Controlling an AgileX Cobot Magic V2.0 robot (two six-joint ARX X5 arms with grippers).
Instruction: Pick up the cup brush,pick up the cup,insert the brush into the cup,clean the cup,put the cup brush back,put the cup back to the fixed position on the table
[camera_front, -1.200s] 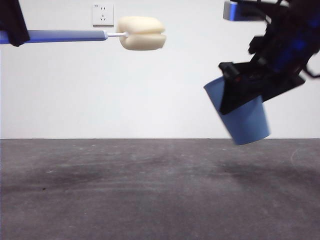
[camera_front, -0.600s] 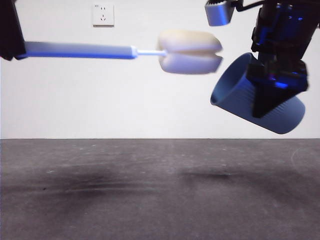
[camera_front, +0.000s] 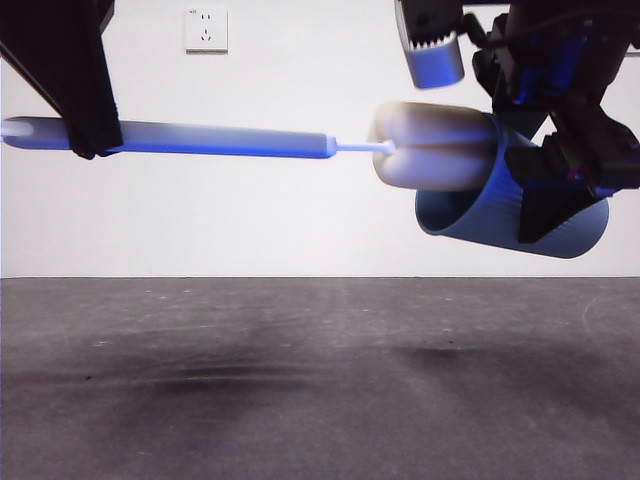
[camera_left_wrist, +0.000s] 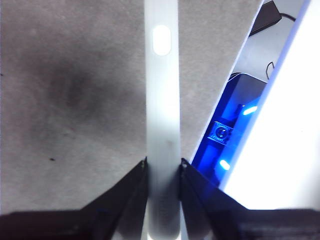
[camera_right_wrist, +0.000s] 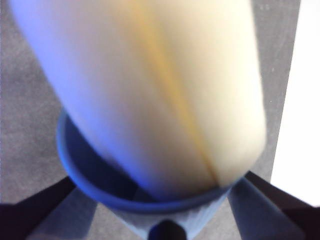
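Observation:
The cup brush (camera_front: 230, 140) lies level in the air: a long grey handle with a cream-yellow sponge head (camera_front: 430, 147). My left gripper (camera_front: 80, 130) at the upper left is shut on the handle (camera_left_wrist: 162, 130). The blue ribbed cup (camera_front: 500, 215) hangs tilted on its side at the upper right, mouth towards the brush. My right gripper (camera_front: 560, 190) is shut on the cup. The sponge head (camera_right_wrist: 150, 90) is part way inside the cup's mouth (camera_right_wrist: 100, 185). Both are well above the dark grey table (camera_front: 300, 380).
A white wall with a socket plate (camera_front: 206, 29) stands behind the table. In the left wrist view the table's edge and a black box with blue lights (camera_left_wrist: 230, 130) show beyond it.
The brush has moved right and its sponge head has gone into the cup's mouth. The cup has tilted further onto its side, from rim-up a second ago.

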